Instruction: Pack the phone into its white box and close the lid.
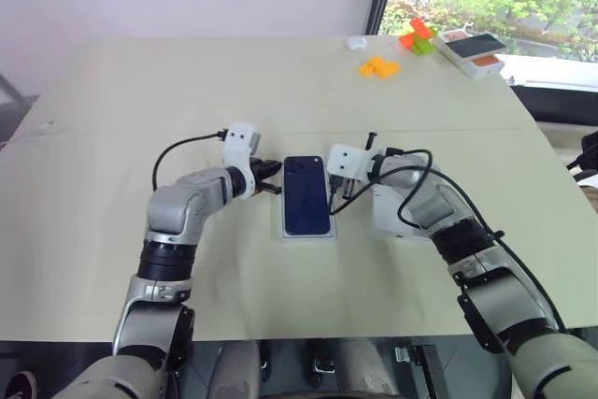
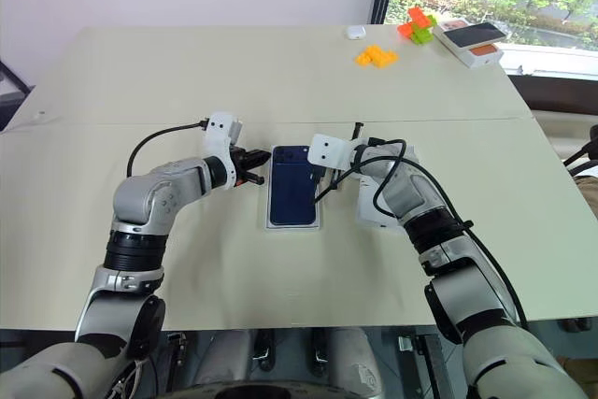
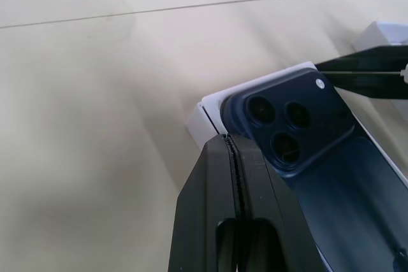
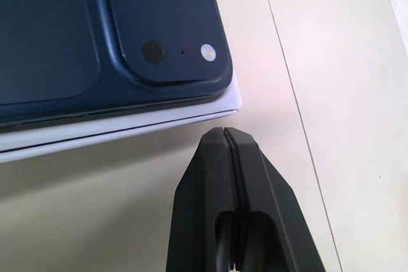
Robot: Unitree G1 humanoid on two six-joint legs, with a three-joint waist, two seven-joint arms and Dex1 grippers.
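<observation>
The dark navy phone [image 1: 306, 195] lies back up inside the white box [image 1: 308, 235], camera bump at the far end, in the middle of the table. My left gripper [image 1: 274, 178] is shut and empty, with its tip at the far left corner of the box [image 3: 207, 109]. My right gripper [image 1: 338, 195] is also shut and empty, just off the box's right rim [image 4: 127, 128] near the camera bump. A white rectangular piece, seemingly the lid [image 1: 388, 221], lies right of the box, mostly hidden under my right forearm.
At the back right stand a box with black and orange on its top [image 1: 474, 51], orange and green blocks [image 1: 418, 36], yellow-orange blocks [image 1: 378, 66] and a small white thing [image 1: 355, 42]. The table's front edge runs close below my arms.
</observation>
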